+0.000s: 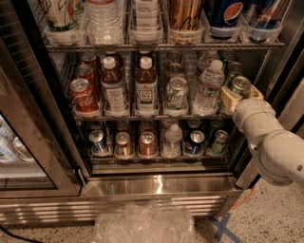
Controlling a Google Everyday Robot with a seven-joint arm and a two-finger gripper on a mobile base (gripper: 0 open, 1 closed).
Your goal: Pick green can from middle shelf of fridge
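in the camera view we see the fridge (156, 186) standing open. the green can (241, 84) stands upright at the far right end of the middle shelf (142, 116), just beside a water bottle (208, 88). the gripper (240, 98) is at that same spot, covering the can's lower body. we cannot tell whether its jaws are clamped on the can.

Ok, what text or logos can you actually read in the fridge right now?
"Coca-Cola": red can, left end of middle shelf.
Pepsi globe logo, no words: blue can, top rack.
Brown bottle labels: too blurred.
Green can at the pincer, right end: lettering unreadable.
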